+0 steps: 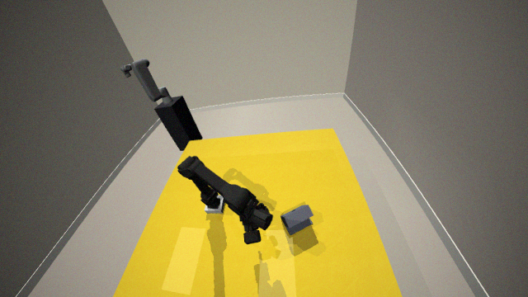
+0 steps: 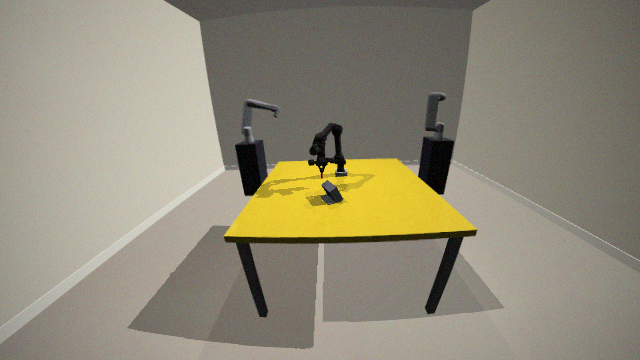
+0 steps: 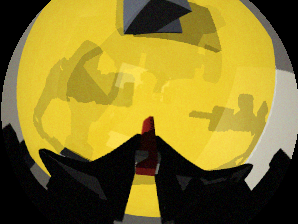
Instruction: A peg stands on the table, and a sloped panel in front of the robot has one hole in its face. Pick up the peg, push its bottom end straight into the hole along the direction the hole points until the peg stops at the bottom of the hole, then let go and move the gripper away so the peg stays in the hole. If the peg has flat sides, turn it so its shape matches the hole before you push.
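Note:
A slim red peg (image 2: 322, 175) (image 3: 149, 125) stands between the fingertips of my gripper (image 2: 321, 170) (image 3: 147, 139). The gripper is shut on it and points down, and the peg's lower part sticks out below the fingers in the exterior view. I cannot tell whether the peg's bottom end touches the table. The blue-grey sloped panel (image 1: 298, 219) (image 2: 331, 191) (image 3: 133, 12) stands a short way from the gripper, at the top edge of the wrist view. Its hole cannot be made out. In the top view the arm hides the fingertips and the peg.
The yellow table (image 1: 313, 173) (image 2: 400, 210) (image 3: 200, 105) bears my arm's pale base (image 1: 214, 210) (image 2: 341, 173) and the panel. Two grey arms on dark pedestals (image 2: 251, 167) (image 2: 436, 165) stand beyond the table's edges. Shadows of the arm fall across the yellow top.

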`<state>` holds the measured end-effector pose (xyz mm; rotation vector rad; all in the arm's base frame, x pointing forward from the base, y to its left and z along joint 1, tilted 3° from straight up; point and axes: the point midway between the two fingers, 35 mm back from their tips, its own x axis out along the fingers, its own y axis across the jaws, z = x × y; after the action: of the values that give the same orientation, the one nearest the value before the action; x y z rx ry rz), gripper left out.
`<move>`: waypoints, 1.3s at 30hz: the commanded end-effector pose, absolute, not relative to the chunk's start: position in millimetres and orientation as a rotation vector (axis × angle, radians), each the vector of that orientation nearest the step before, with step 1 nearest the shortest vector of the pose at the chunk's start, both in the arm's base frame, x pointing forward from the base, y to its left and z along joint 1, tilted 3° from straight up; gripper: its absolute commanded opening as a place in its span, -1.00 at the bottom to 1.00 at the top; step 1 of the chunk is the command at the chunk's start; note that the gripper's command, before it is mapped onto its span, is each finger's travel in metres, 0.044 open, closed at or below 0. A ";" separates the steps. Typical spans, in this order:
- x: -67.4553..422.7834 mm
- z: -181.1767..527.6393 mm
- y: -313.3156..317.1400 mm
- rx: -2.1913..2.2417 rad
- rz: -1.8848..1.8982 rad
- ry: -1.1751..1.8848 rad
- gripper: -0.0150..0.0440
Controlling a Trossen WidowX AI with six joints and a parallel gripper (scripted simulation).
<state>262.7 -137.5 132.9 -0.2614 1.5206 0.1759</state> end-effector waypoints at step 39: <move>285.0 130.5 -117.2 -0.593 0.289 1.604 -0.49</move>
<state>282.1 -118.4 132.6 -0.5621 1.5939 0.2782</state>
